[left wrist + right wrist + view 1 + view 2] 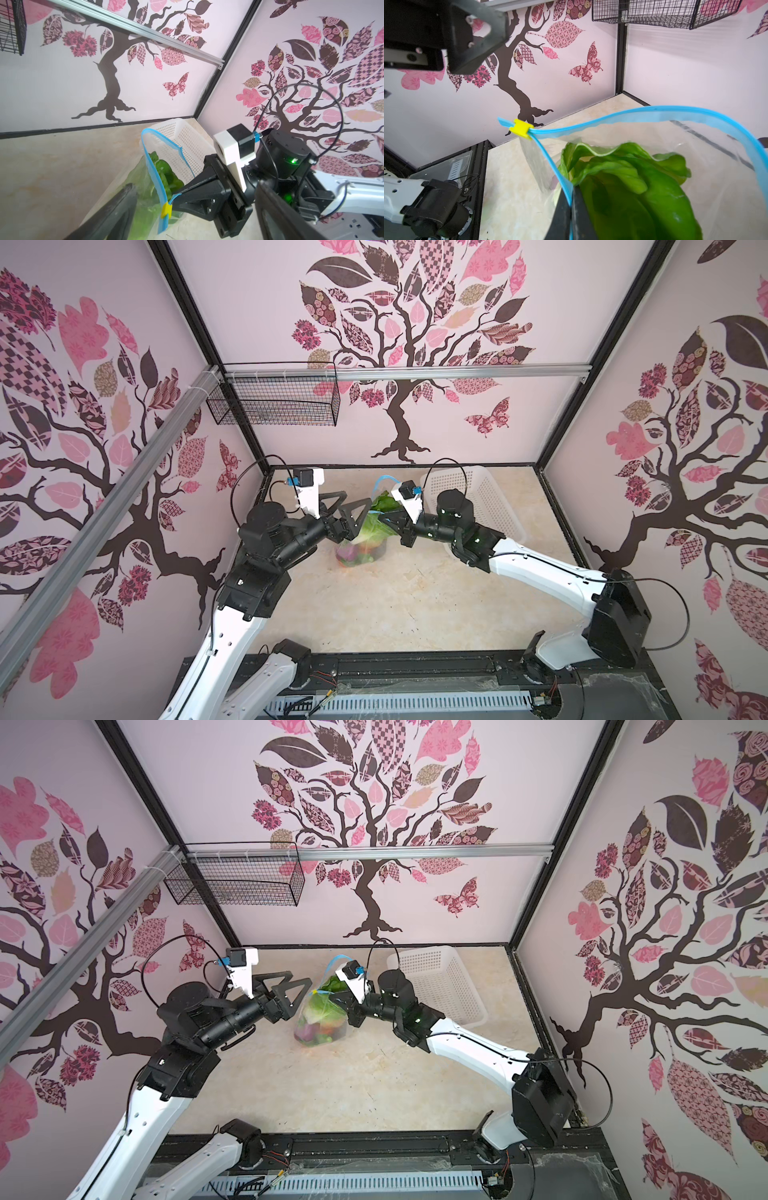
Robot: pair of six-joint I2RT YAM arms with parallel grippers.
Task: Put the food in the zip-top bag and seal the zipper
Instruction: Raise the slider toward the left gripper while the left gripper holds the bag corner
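The zipper (654, 114) is being pinched by the right gripper (571, 200), jaws closed on the blue strip. The left gripper (300, 979) is being held wide apart, empty, near the yellow slider (521, 128). The zip-top bag (332, 1029) is being propped upright mid-table, the cabbage (633, 176) topping the food (316, 1033). Its film is being judged thin, slippery and floppy, so strip and slider are being favoured as holds. The gaping mouth is being shown plainly by the wrist views only, and the food beneath the cabbage by both top views.

I'm on a lab robot cell: black frame posts (183, 302), aluminium rail (399, 374), tree-decal wall panels (519, 418) boxing in a marble-look tabletop (395, 605).
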